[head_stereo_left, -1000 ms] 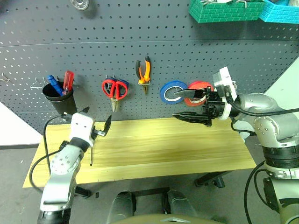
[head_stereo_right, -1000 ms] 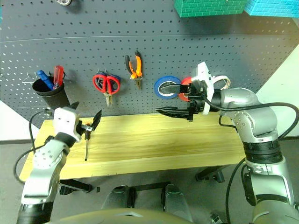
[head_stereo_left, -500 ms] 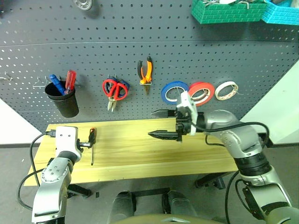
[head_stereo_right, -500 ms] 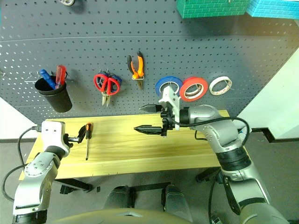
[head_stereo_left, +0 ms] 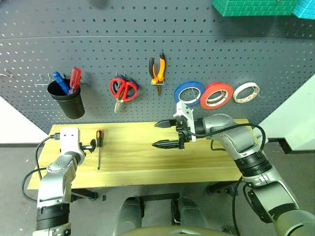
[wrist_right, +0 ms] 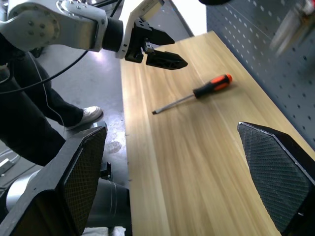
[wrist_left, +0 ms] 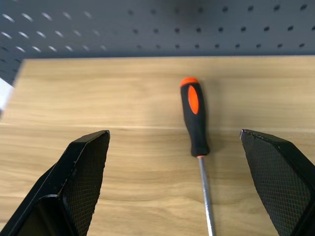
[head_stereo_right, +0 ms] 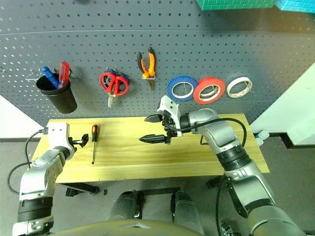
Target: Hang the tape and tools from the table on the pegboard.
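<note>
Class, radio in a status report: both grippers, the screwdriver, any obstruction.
Left gripper open, beside screwdriver. Right gripper open, empty, above table. Screwdriver flat on table, unobstructed.

Even, bright lighting is seen; the pegboard beyond the left pincer is blurred, with soft shadows cast.

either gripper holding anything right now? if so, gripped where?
Nothing held. Left gripper is open, with the screwdriver lying on the table ahead of and below its fingertips, untouched. Right gripper is open above the table.
</note>
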